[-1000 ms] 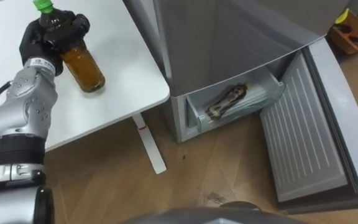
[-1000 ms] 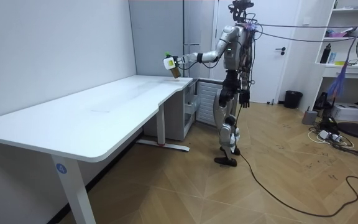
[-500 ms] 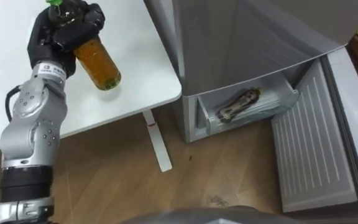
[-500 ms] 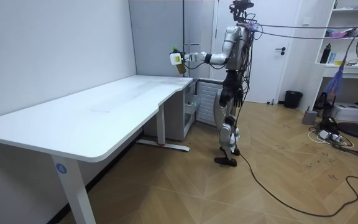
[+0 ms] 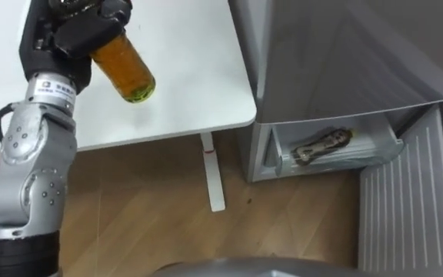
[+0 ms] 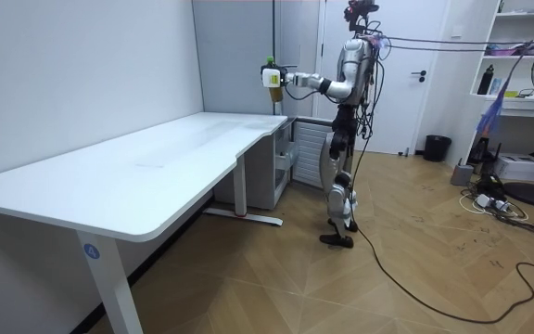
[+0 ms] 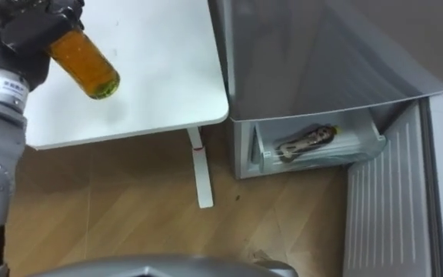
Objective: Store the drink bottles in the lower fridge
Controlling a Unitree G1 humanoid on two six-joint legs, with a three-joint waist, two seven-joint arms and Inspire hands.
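1. Since a second ago the left hand [image 5: 75, 31] has carried the bottle [image 5: 125, 69] higher and toward the room view's right. It is still over the white table [image 5: 191, 77], near the grey fridge [image 5: 344, 54]. The eye views have swung as well, which is the camera's own shift.
2. The left hand is clenched round the bottle's upper part, its dark fingers wrapped about the neck and shoulder.
3. The bottle holds an amber drink. In the eye views it is tilted, its base pointing down and toward the fridge, and its top runs past the upper edge. It hangs in the air above the table's corner and touches nothing but the hand.
4. In the room view the bottle shows a green cap and a pale label, and the left arm reaches out forward.
5. The fridge's lower compartment stands open. Its ribbed door [image 5: 406, 215] is swung out to the robot's right over the wooden floor [image 5: 144, 200].
6. A clear drawer [image 5: 387, 148] juts from that compartment, and a dark bottle [image 5: 323, 144] lies on its side inside.
7. The robot stands upright at the table's far end, just beside the fridge.
8. The right hand [image 6: 338, 144] hangs low by the hip in the room view, and whether it grips anything cannot be told.
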